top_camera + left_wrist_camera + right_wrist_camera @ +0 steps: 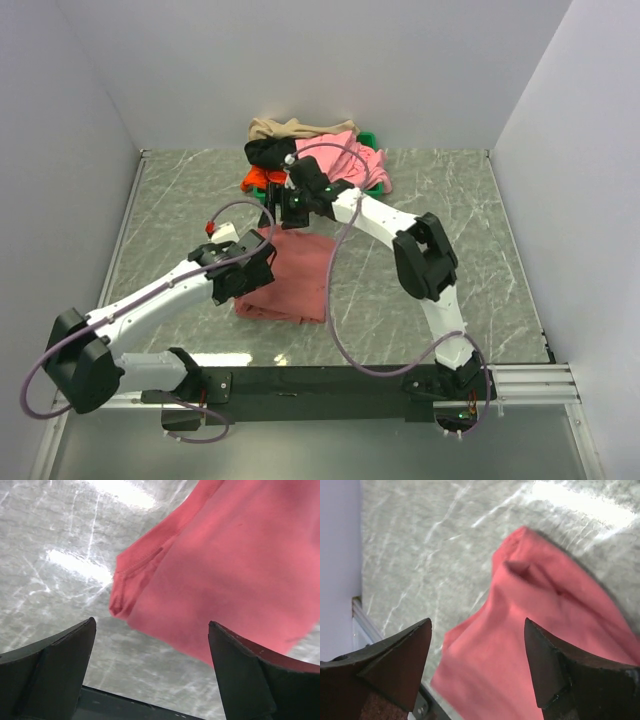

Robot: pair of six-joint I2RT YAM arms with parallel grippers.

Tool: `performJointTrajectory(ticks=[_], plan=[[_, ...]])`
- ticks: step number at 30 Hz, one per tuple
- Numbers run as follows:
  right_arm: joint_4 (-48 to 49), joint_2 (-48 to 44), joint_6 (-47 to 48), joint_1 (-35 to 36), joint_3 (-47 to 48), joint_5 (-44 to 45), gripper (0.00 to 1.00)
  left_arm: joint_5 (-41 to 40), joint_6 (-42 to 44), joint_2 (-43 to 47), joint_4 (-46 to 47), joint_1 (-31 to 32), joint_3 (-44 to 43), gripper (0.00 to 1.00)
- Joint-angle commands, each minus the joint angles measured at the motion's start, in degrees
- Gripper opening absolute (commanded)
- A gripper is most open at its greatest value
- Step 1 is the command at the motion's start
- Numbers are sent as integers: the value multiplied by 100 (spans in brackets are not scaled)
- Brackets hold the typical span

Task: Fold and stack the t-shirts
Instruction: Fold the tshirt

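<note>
Brick-red t-shirt (300, 285) folded, left claw (151, 624) spread, right claw (476, 622) spread

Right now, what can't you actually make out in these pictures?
- Top view: the green tray, mostly buried under the heap of shirts.
- Top view: the left side of the folded red shirt, covered by the left arm.
- Both wrist views: that shirt's full outline, cut off by the frame edges.
</note>
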State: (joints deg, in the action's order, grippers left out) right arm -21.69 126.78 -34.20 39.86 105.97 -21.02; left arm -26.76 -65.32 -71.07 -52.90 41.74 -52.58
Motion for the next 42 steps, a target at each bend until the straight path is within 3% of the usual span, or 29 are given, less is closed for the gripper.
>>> performJointTrajectory(ticks=[1, 10, 21, 26, 31, 36, 42], plan=[[324, -1022, 316, -109, -356, 36, 81, 145, -349, 356, 43, -16, 72, 99], [16, -1112, 765, -593, -1412, 379, 82, 944, -754, 1129, 1150, -16, 977, 99], [596, -707, 765, -637, -2008, 62, 82, 1525, -1053, 1183, 1827, -16, 1575, 99], [1191, -1400, 450, -628, -3221, 19, 82, 1455, -1211, 1315, 1661, -16, 1689, 99], [2045, -2629, -270, -392, -5259, 27, 82, 1226, -1387, 1341, 1406, -16, 1689, 99], [2688, -3755, -1027, 399, -7025, 325, 82, 1103, -1510, 1297, 1125, -60, 1610, 99], [2363, -4732, -1414, 962, -7372, 589, 82, 1016, -1580, 1420, 599, -113, 1496, 99]])
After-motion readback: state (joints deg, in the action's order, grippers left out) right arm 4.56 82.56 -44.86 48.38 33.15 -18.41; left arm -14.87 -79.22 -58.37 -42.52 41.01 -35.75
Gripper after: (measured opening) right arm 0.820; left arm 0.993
